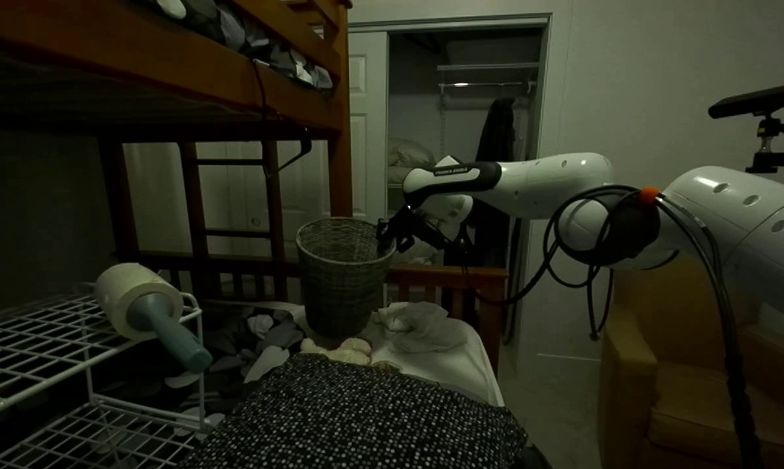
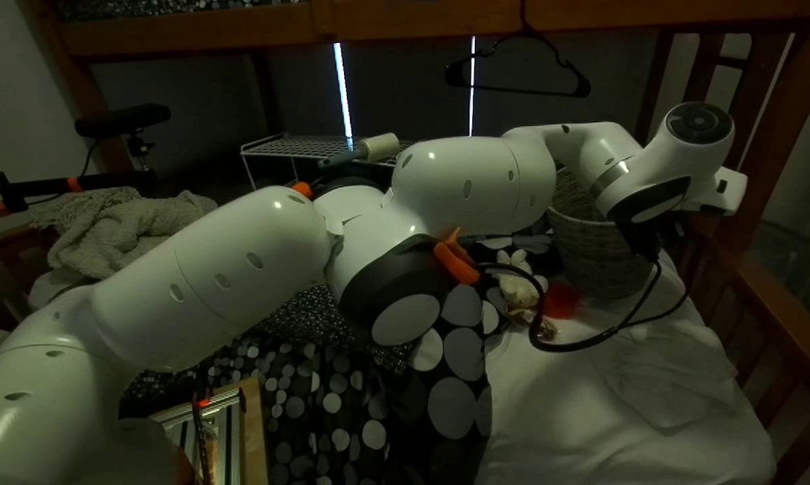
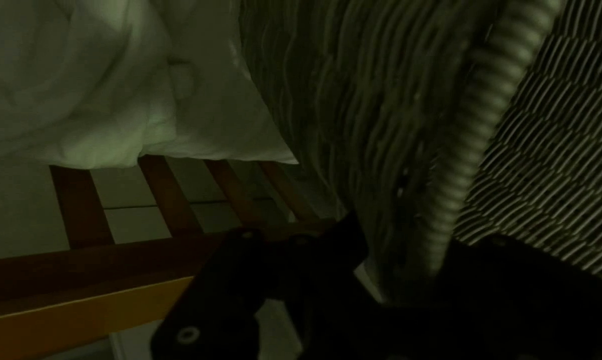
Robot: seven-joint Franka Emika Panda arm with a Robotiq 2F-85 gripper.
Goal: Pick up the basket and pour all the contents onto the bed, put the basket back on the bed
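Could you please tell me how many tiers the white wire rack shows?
2: an upper tier with the roller on it, and a lower tier beneath; more may be hidden out of frame.

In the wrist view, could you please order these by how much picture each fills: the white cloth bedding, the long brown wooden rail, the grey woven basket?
1. Grey woven basket: largest, probably helped by nearness to the camera.
2. White cloth bedding.
3. Long brown wooden rail: smallest.
All three run past the picture's edge.
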